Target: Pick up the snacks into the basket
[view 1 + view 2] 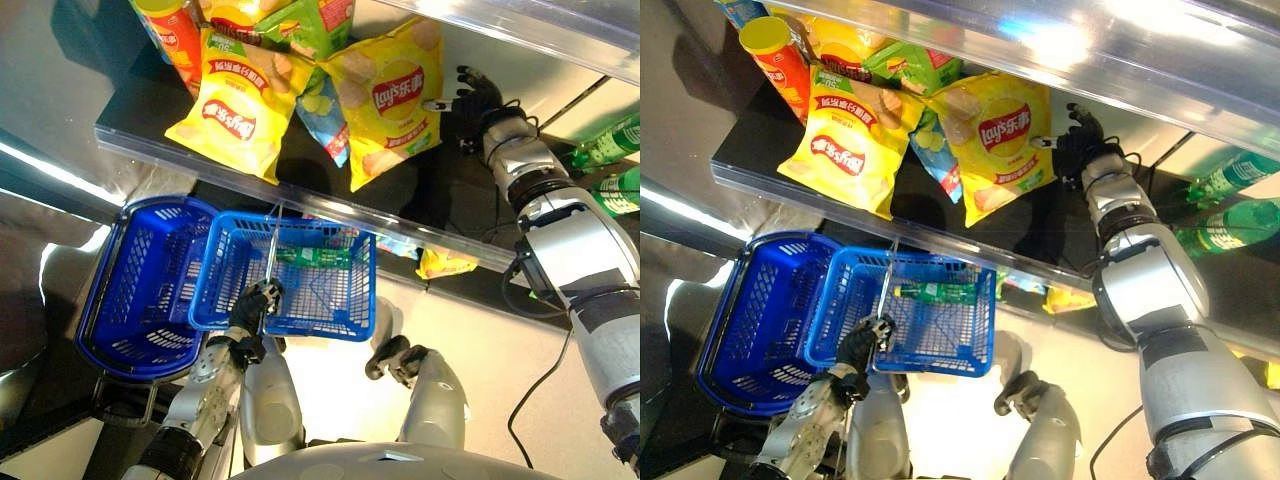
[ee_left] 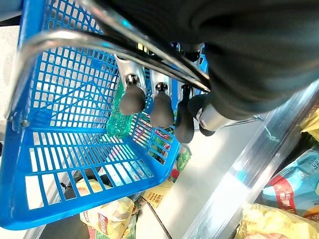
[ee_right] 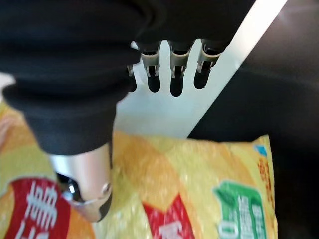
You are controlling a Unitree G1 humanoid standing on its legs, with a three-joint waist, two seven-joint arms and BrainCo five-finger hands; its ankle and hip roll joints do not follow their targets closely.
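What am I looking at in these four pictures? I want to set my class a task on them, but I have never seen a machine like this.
This is a humanoid robot in front of a shop shelf. Two pictures come from the cameras in its head, looking down; the other two come from cameras on its wrists, very close to the fingers.

The left robot hand has its fingers curled round the metal handle of a blue basket, which already holds a green bottle. A second blue basket stands beside it.

The right robot hand reaches up to the black shelf, fingers open, next to a yellow crisp bag. It holds nothing. Another yellow crisp bag, a red crisp tube and green bottles also lie on the shelf.
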